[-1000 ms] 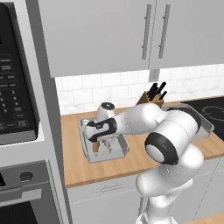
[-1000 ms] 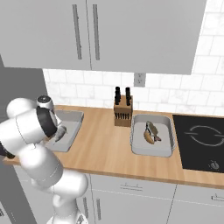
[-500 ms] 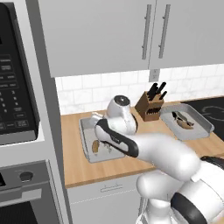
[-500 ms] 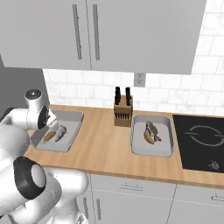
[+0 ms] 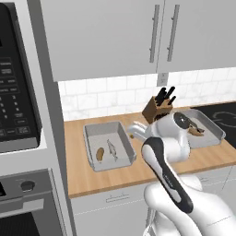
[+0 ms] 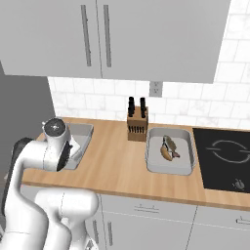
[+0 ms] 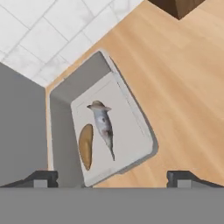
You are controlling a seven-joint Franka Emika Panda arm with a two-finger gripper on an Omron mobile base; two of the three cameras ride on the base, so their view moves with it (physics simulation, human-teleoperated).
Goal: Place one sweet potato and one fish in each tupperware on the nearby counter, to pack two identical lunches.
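The left tupperware [image 5: 92,131] sits on the desk [image 5: 138,168] near the wall by the oven column, and it holds a full pair: one sweet potato [image 5: 99,154] and one fish [image 5: 112,149] lying side by side on its floor, close together but, as far as the hand view lets me judge, not overlapping. The hand view shows the tuber [image 7: 85,146] along one wall and the fish [image 7: 103,126] next to it, head toward the tiled backsplash. They lie loose and flat, which fits things dropped in rather than arranged.

The second tupperware [image 6: 181,168] rests further along the desk, between the knife block [image 6: 137,128] and the cooktop [image 6: 227,158]. It also carries a sweet potato [image 6: 166,154] and a fish [image 6: 172,145], though these are small and crowd each other, so exactly how they touch is hard to read.

The claw [image 7: 112,178] hangs above the left container with its tips spread wide and nothing between them, pointing down at the pair. That open, empty pose over a filled tray suggests the last item is delivered and the hand is clear of it.

Both lunches look packed, so the task appears essentially complete; little seems left beyond drawing the arm away without brushing the tray's flared rim.
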